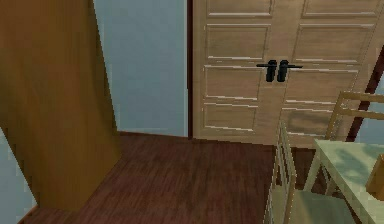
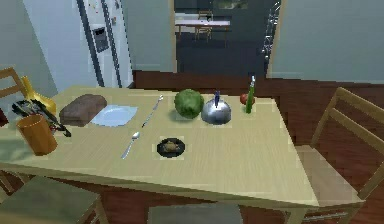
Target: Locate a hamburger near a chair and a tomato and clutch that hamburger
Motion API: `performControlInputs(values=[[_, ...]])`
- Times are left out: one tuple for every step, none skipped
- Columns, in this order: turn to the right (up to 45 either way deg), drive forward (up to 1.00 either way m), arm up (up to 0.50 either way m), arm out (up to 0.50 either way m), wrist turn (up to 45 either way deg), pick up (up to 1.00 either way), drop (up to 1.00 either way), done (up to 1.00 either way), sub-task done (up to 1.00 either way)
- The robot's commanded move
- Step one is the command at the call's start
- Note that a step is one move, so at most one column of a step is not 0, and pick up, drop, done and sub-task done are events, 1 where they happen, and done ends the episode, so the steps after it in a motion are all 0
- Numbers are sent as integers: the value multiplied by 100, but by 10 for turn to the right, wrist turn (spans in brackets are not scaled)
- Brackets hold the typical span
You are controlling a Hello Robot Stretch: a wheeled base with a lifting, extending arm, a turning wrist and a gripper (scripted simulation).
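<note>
Pale wood table (image 2: pixel 245 160) bears a round dark plate (image 2: pixel 159 149), brownish lump (image 2: pixel 172 147) (end effector: cannot tell).

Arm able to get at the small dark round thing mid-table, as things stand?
Likely yes: the dark round thing lies toward the near edge of the table, with bare tabletop in front of it. The spoon and kettle sit apart from it.

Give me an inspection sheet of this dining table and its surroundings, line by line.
surface: light wooden table.
job's things: small dark plate with a brownish blob, possibly the hamburger; red tomato by the green bottle; chair at the table's end.
clutter: orange mug, brown loaf, kettle, green round thing, spoon.
grippers: nothing seen.
cables: nothing seen.
surroundings: fridge, double door.
</note>
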Motion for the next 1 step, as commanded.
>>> performControlInputs(values=[[0, 0, 50, 0, 0, 0, 0, 0, 0]])
